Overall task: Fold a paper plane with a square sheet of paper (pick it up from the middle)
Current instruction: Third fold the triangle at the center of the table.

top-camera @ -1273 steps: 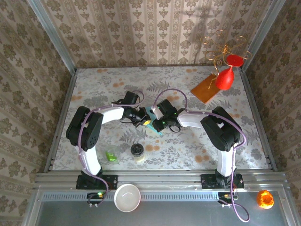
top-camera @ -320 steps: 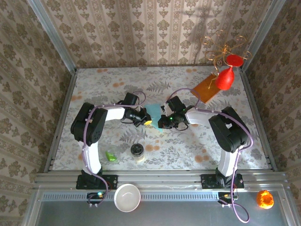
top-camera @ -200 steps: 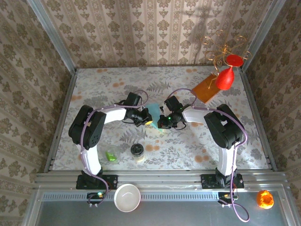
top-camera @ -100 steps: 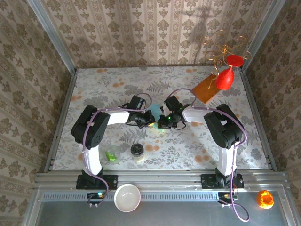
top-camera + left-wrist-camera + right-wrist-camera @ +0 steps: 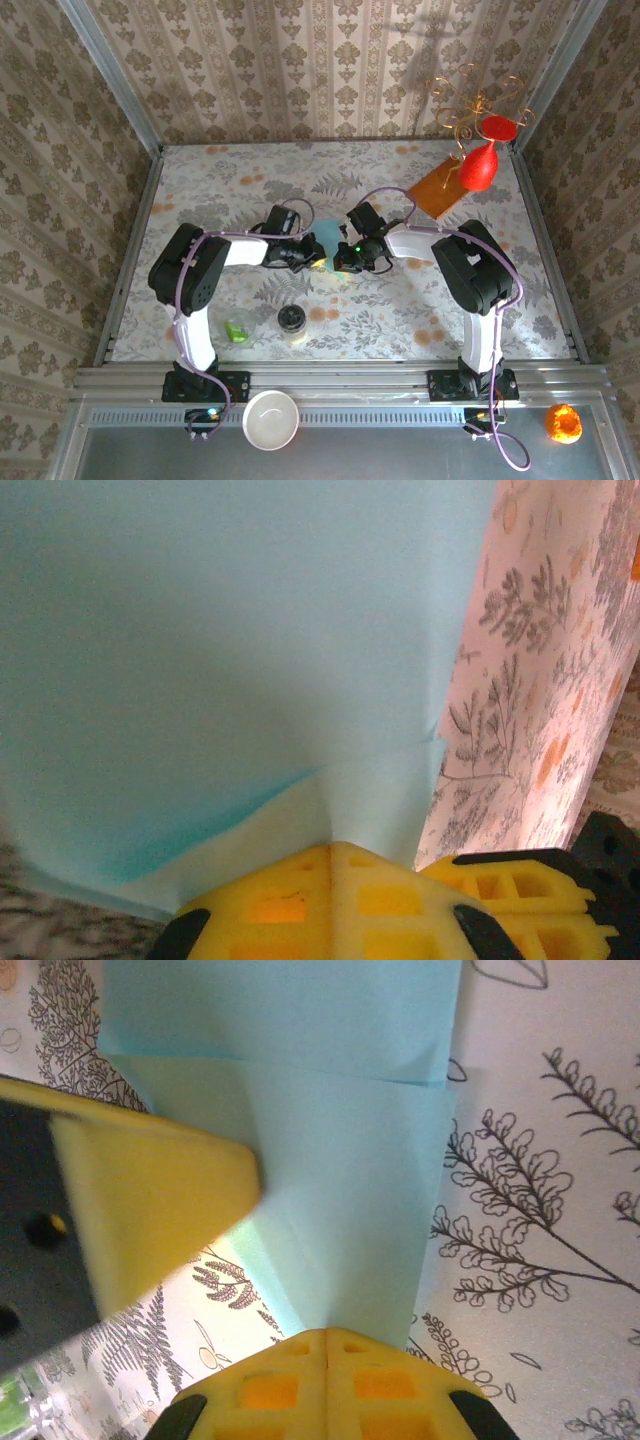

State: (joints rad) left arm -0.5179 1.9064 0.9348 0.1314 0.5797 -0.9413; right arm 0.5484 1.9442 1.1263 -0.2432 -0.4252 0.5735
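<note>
The light blue square sheet of paper (image 5: 328, 236) is held between my two grippers at the middle of the table, with folded layers and a crease across it (image 5: 330, 1130). My left gripper (image 5: 313, 256) is shut on its left edge, the paper coming out of the seam between the yellow pads (image 5: 290, 890). From the right, my right gripper (image 5: 345, 259) pinches the sheet's other edge, pads (image 5: 370, 1380) pressed together. The two grippers nearly touch. Paper covers most of the left wrist view (image 5: 220, 650). A paper plane is out of view.
An orange-brown sheet (image 5: 437, 187) lies at the back right under a red ornament on gold wire (image 5: 480, 165). A dark-lidded jar (image 5: 292, 322) and a small green object (image 5: 237, 331) sit near the front. A white bowl (image 5: 271, 419) and an orange object (image 5: 563, 423) lie beyond the table's front rail.
Over the last second both grippers have stayed close together at the table's middle. The blue sheet between them still shows from above.
</note>
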